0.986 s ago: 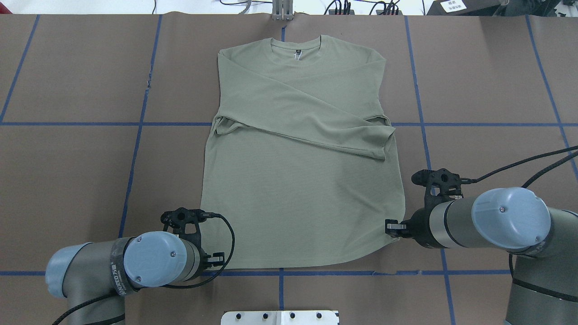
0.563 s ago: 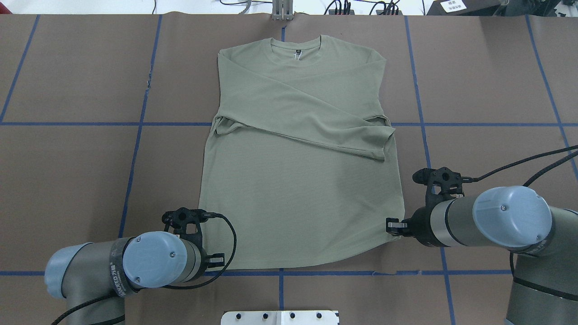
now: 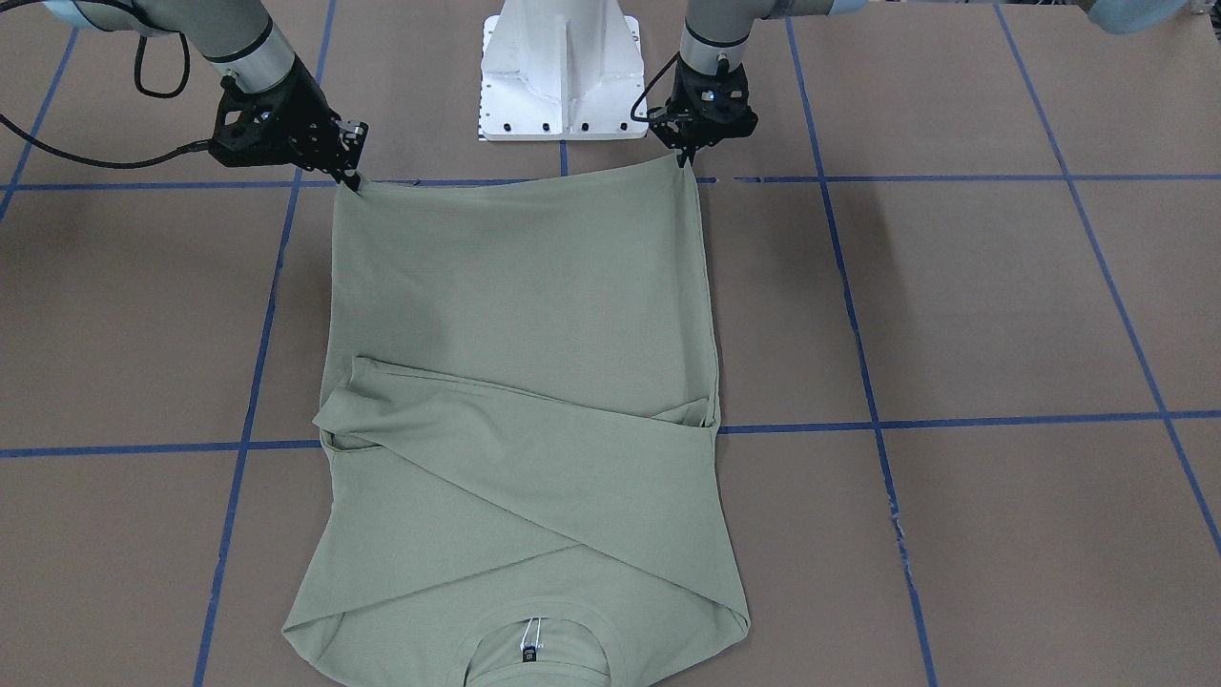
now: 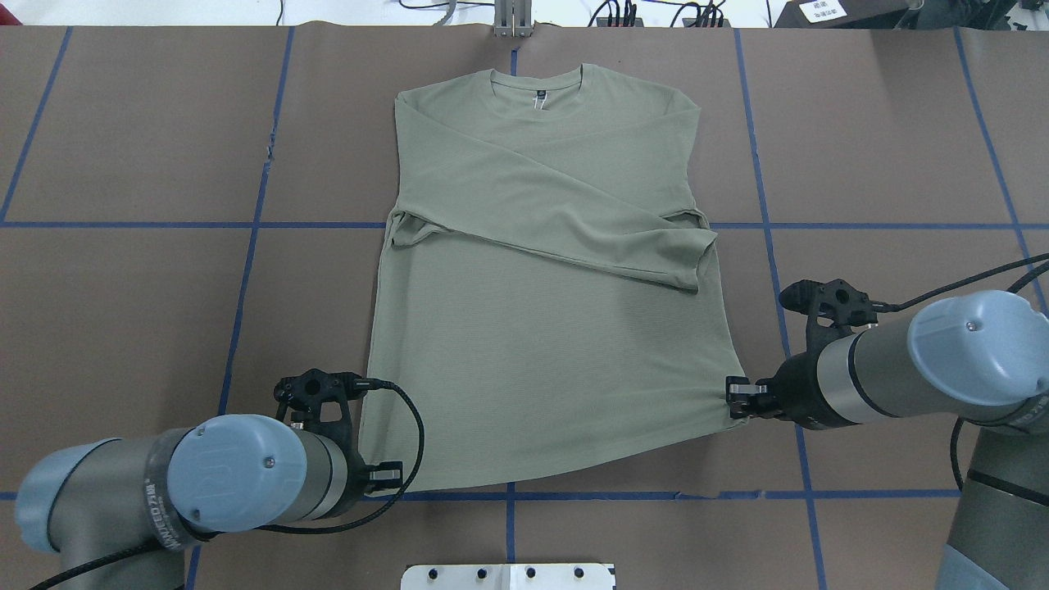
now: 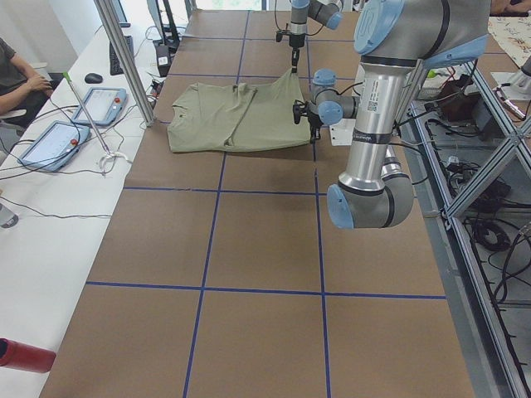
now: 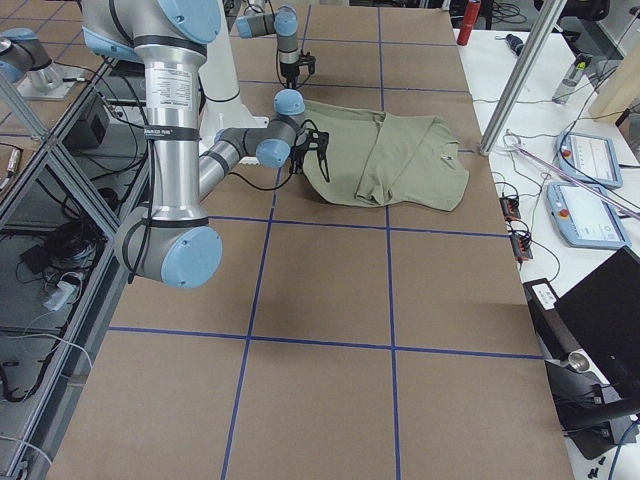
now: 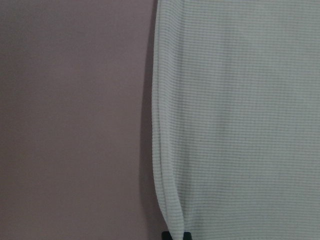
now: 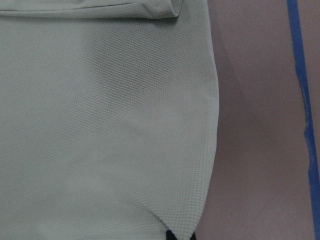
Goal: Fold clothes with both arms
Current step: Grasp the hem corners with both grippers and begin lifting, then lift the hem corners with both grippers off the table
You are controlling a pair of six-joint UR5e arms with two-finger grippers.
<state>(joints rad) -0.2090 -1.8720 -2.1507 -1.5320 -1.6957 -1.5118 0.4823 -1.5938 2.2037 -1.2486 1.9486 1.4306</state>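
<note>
The pale green long-sleeve shirt lies on the brown table with its hem end lifted, neck at the far edge, both sleeves folded across its chest. My left gripper is shut on the near left hem corner; its wrist view shows dark fingertips pinching the shirt edge. My right gripper is shut on the near right hem corner, with cloth running into its fingertips. In the front-facing view the left gripper and right gripper hold the hem stretched between them.
The white pedestal base stands just behind the hem. Blue tape lines grid the brown table cover. A metal clamp sits at the far edge. A side bench holds tablets, with a person seated there.
The right gripper has moved outward and slightly away from the base, drawing the right hem corner out with it. The left arm has risen a little, and the hem is tauter.
</note>
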